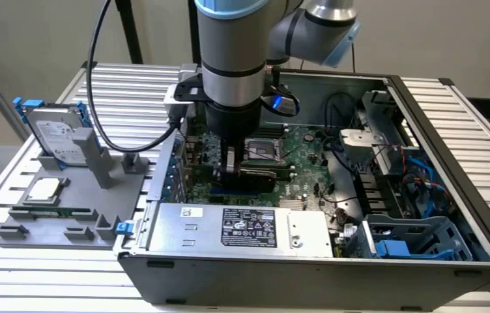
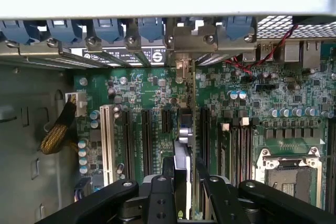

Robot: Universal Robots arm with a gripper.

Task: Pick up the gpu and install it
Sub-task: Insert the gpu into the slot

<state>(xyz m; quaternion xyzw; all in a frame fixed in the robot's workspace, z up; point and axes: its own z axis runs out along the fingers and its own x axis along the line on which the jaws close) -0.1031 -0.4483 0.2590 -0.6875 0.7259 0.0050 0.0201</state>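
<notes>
Jaws pinch the gpu [image 2: 182, 148] tight by its upper edge. The card stands upright over the expansion slots [image 2: 147, 140] of the motherboard [image 2: 273, 93], inside the open computer case [image 1: 453, 163], on the exterior view's near side of the CPU socket [image 1: 262, 149].

I count one case [image 1: 453, 130] with one motherboard [image 2: 294, 93], one power supply [image 1: 245, 228], one white slot [image 2: 106, 140] and one gpu [image 2: 182, 129], and outside it one grey stand [image 1: 19, 231] with one hard drive [image 1: 57, 134], one processor [image 1: 43, 190] and one memory stick [image 1: 49, 212].
</notes>
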